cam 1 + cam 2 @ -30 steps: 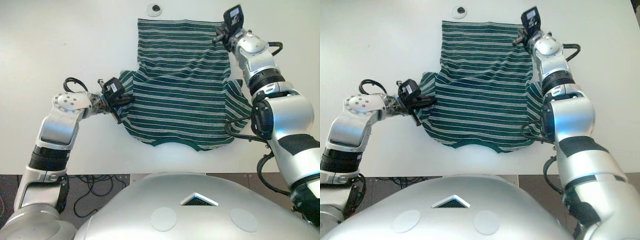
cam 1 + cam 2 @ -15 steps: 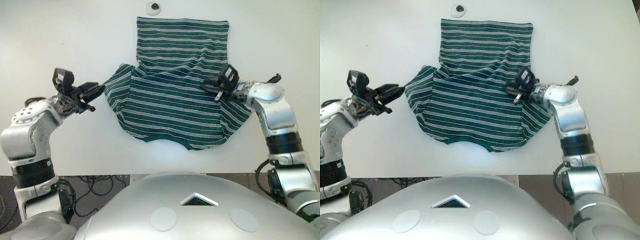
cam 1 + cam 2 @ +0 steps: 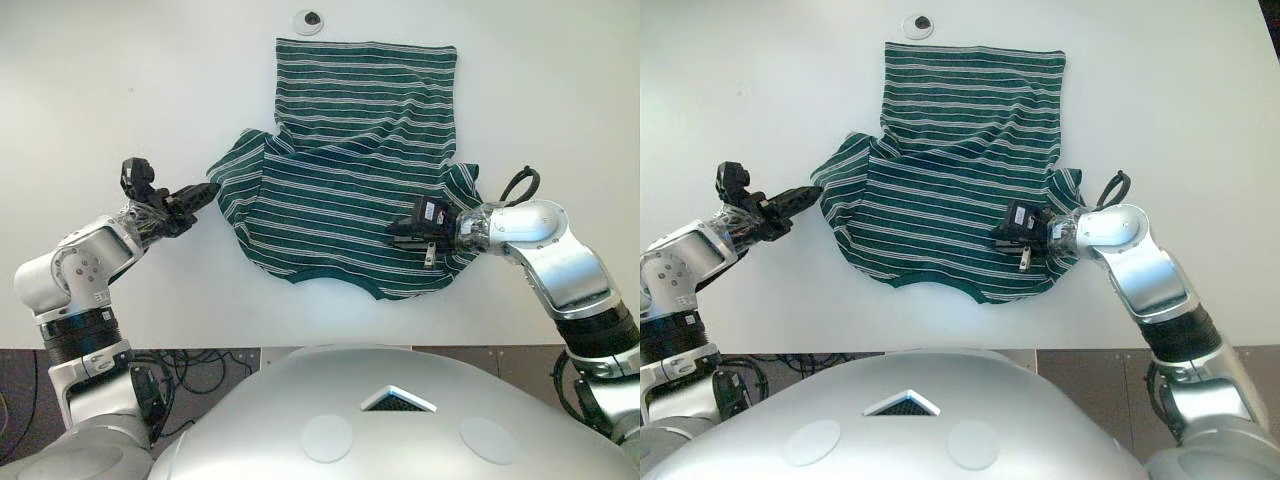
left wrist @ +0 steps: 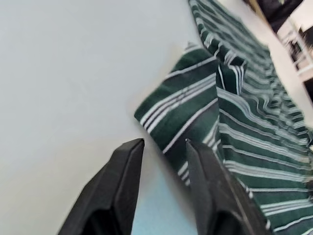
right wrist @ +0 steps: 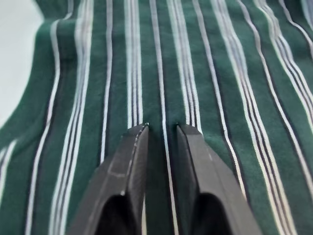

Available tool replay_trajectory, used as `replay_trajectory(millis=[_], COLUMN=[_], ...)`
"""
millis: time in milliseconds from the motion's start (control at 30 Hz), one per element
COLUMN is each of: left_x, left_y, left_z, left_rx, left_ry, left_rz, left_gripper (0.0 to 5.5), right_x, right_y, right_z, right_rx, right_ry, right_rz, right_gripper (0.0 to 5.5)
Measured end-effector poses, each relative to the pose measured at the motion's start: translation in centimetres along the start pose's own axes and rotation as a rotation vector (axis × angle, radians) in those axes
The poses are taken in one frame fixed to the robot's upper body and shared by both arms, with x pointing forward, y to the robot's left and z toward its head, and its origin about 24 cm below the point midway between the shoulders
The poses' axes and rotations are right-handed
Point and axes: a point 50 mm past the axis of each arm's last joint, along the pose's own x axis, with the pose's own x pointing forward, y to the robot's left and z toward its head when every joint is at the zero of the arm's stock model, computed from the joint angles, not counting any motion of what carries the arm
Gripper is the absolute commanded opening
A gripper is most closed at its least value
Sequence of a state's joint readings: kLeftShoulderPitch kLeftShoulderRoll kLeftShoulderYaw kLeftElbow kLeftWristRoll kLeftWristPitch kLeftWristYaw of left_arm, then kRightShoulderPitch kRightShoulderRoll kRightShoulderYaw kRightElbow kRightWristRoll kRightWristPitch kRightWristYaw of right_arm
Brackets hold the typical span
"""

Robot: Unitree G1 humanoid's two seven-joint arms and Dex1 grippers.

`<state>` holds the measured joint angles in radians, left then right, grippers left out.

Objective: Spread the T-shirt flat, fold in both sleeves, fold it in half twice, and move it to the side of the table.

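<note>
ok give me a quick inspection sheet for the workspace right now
surface: white table, plain top
job's things: striped green T-shirt mid-table, collar nearest the robot, wrinkled, sleeves not yet folded in; left sleeve sticks out sideways
clutter: small round object beyond the hem
claws: left claw open, just short of the left sleeve's tip, holding nothing; right claw open by a narrow gap, over the shirt near its right sleeve
cables: loop at the right wrist; loose cables on the floor
surroundings: dark floor below the table's near edge
</note>
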<state>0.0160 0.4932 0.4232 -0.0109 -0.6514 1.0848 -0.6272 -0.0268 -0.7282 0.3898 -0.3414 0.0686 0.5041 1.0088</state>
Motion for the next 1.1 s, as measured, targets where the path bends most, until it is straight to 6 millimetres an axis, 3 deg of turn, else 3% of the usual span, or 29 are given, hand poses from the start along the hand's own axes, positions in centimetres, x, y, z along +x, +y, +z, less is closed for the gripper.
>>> replay_trajectory(millis=[67,233,433,533,633,933,1100], left_x=[0.2,1.4,1.0,0.0,-0.3,2.8,4.4], left_y=[0.1,-0.2,-0.5,-2.7,-4.4,-8.9,-9.6], left_z=[0.1,0.1,-0.9,0.7,1.2,-1.7,-4.5], left_rx=[-0.018,-0.053,-0.045,0.068,0.140,0.378,0.498], left_ry=[-0.002,-0.005,-0.016,-0.145,-0.166,0.047,0.209], left_rz=[0.007,0.000,-0.025,-0.149,-0.231,-0.367,-0.377], left_gripper=[1.52,0.74,0.03,0.03,0.03,0.03,0.03], right_x=[0.1,0.1,-0.2,-0.4,-0.4,-0.3,-0.2], right_y=[0.0,0.0,-0.5,-0.8,-0.8,-0.9,-0.9], right_z=[0.0,-0.1,-0.3,-0.4,-0.5,-0.4,-0.3], right_rx=[-0.036,-0.093,-0.116,-0.108,-0.106,-0.125,-0.138], right_ry=[0.012,0.037,0.051,0.053,0.054,0.059,0.060], right_rz=[0.003,0.028,0.017,-0.005,-0.008,0.011,0.018], right_gripper=[1.01,1.01,1.01,1.01,1.01,1.01,1.01])
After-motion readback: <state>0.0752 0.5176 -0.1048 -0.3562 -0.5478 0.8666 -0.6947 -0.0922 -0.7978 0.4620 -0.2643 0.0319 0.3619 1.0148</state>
